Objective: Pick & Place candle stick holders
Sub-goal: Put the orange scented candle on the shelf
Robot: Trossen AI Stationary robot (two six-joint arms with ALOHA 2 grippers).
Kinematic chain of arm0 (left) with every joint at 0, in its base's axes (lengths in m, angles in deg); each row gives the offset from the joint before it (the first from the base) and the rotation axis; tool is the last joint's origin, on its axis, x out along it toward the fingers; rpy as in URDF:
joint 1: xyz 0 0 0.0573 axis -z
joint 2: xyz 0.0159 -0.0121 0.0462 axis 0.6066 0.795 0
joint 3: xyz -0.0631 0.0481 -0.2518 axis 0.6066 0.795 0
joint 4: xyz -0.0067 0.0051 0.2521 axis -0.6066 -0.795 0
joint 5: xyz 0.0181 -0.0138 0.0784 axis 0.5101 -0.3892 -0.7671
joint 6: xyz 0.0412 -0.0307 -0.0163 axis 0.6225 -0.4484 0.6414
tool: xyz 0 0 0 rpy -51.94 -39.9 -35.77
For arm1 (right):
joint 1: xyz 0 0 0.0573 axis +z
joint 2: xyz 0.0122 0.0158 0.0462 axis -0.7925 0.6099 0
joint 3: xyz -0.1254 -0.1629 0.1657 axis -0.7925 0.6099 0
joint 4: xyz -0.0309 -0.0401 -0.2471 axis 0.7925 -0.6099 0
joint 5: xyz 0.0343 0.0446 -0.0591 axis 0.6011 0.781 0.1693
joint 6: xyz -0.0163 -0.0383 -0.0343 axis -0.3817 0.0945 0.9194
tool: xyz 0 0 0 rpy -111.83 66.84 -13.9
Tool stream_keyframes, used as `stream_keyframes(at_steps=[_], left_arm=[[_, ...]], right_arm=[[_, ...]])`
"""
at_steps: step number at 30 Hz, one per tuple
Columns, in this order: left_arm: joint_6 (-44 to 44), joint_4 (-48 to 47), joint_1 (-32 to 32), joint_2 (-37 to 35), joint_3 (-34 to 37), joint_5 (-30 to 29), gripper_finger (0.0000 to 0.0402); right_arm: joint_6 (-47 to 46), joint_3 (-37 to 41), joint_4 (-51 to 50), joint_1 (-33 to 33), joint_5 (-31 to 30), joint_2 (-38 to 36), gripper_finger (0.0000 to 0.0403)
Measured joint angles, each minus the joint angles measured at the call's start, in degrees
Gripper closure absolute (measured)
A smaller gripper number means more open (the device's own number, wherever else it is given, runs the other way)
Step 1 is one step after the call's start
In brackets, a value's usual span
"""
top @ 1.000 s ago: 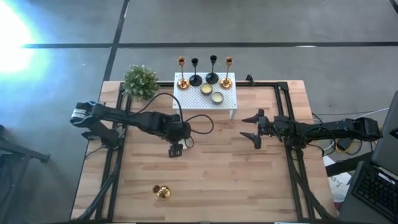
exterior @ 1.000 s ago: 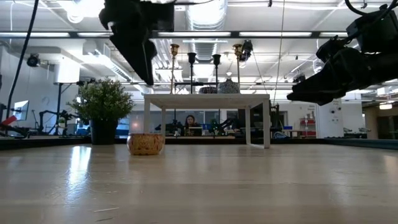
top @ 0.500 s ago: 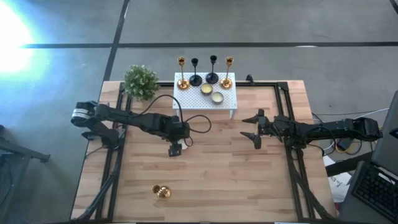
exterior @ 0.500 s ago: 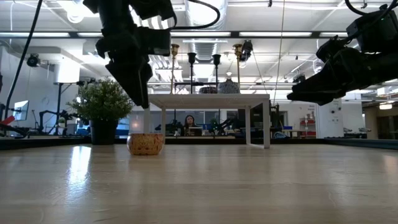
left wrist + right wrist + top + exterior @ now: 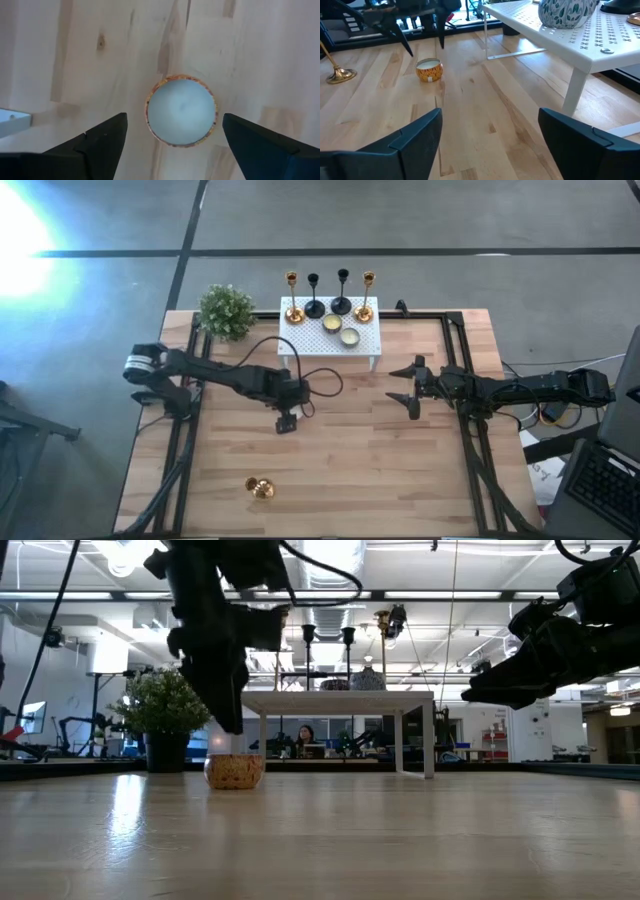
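Note:
Four candle stick holders stand by their round bases along the far edge of the white rack (image 5: pixel 365 345): gold (image 5: pixel 292 300), black (image 5: pixel 314 300), black (image 5: pixel 342 295), gold (image 5: pixel 366 300). Another gold holder (image 5: pixel 260 488) is on the table near the front left; its base also shows in the right wrist view (image 5: pixel 341 75). My left gripper (image 5: pixel 285 423) is open and points down over a small round candle tin (image 5: pixel 181 110), one finger on either side and above it (image 5: pixel 232 725). My right gripper (image 5: pixel 403 385) is open and empty at mid-right, above the table.
A bushy potted plant (image 5: pixel 226 310) stands at the far left corner. Two small tins (image 5: pixel 340 330) are on the rack. The candle tin (image 5: pixel 234 771) sits on bare wood, with open tabletop between the arms and toward the near edge.
My left gripper has gone down toward the candle tin and slightly toward the table's right, staying open. The tin and the holders have stayed where they were.

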Motion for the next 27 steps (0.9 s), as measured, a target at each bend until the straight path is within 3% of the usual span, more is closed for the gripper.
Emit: stream_keyframes(at_steps=[10,27], left_arm=[[1.08,0.09,0.02,4.54,-2.08,1.03,0.0066],[0.73,1.31,0.02,10.80,-1.88,3.23,0.0066]], right_arm=[[0.05,0.00,-0.02,0.00,-0.01,0.00,0.0069],[0.08,0.00,-0.01,0.02,-0.02,0.00,0.0090]])
